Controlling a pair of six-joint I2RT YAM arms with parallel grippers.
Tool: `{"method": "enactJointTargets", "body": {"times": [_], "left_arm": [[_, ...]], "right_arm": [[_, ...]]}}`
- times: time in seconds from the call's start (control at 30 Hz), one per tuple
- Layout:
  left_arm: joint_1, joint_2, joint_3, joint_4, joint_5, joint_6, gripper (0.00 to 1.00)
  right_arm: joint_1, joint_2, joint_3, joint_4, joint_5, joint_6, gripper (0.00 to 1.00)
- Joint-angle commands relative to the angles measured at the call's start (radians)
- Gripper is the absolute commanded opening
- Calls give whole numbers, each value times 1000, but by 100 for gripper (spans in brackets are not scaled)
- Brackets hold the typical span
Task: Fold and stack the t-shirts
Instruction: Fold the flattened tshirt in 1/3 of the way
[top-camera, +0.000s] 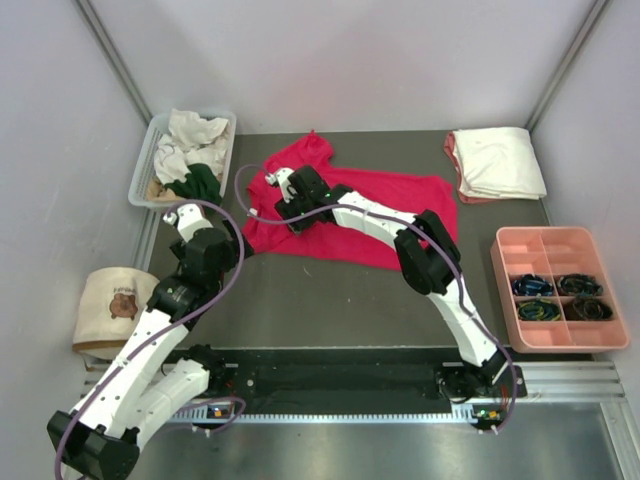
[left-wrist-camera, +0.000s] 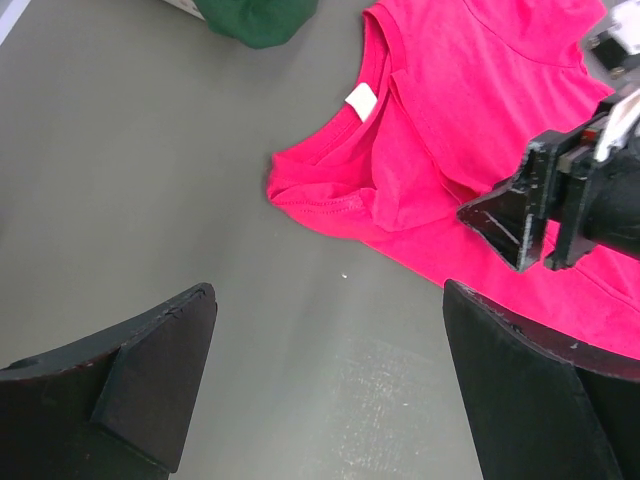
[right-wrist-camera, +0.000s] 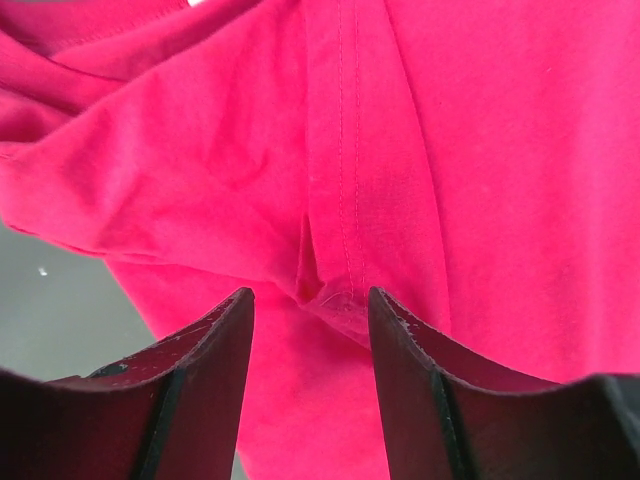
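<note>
My grey bench (top-camera: 330, 300) carries one red t-shirt (top-camera: 400, 195) directly on its surface at centre rear, spread out but creased, collar end toward my left. At the rear left corner stands a clear bin (top-camera: 140, 178) of crumpled shirts, and at the rear right corner a folded cream-white shirt (top-camera: 500, 160) lies on a salmon-pink shirt (top-camera: 452, 160). A pink compartment tray (top-camera: 505, 300) sits at the right edge, well apart from the red t-shirt, with dark coiled items (top-camera: 533, 286) in its near compartments.
</note>
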Motion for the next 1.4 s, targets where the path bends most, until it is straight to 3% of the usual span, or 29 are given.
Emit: {"method": "enactJointTargets", "body": {"times": [0.0,0.17,0.27,0.3,0.4,0.8,1.37], "left_arm": [[0,-17,-5,2,7,-14,99],[0,-20,-5,1,1,-9,99],[0,-23,-8,2,0,-9,99],[0,-24,-9,6,-3,-8,99],[0,-21,-12,9,-2,-9,99],[0,0,-14,24,14,-3,99],[0,17,-14,18,14,3,99]], "right_arm": [[7,25,66,0,9,-14,49],[9,54,97,-11,18,-12,46],[6,57,97,-8,23,-12,27],[7,57,97,-6,26,-12,14],[7,56,92,-2,35,-10,0],[-39,-47,-4,98,115,32,0],[-96,33,92,170,248,175,0]]}}
